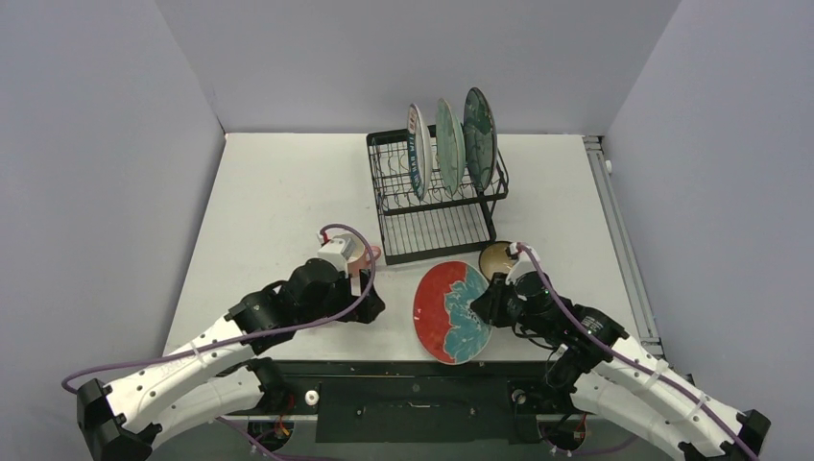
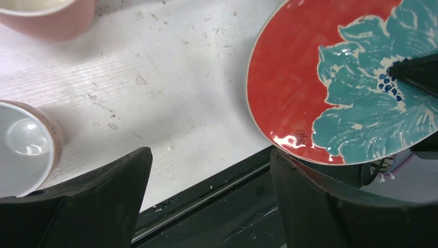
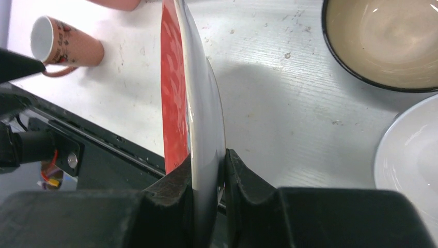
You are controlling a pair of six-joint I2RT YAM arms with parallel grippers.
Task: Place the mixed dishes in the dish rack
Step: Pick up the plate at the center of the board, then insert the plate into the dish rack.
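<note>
Three round plates (white [image 1: 418, 149], light green [image 1: 449, 144], dark teal [image 1: 480, 134]) stand upright in the slots of the black wire dish rack [image 1: 437, 216], well ahead of both end effectors. The step in hand looks like the fourth plate. The right end effector [image 3: 208, 165] is clamped on the rim of the red-orange round plate with a teal flower [image 3: 193, 103], which it holds on edge over the near side of the white counter [image 1: 288, 192]. Whether the plate's lower rim touches the counter I cannot tell. A brown bowl with a cream inside [image 3: 382, 41] lies just beyond this end effector, and a small white bowl [image 3: 413, 155] is at its right.

The left end effector [image 2: 209, 160] stands wide with nothing between its fingers, and the plate is off to its right, apart from it. The pink mug [image 2: 51, 20] is ahead of it, and the orange-handled mug [image 2: 26, 150] stands upright just beside one finger.

Next, I judge, the plate must be raised, carried forward to the rack and kept upright. Its edge then has to line up with a free slot (none is clear from these views) before it is lowered.
</note>
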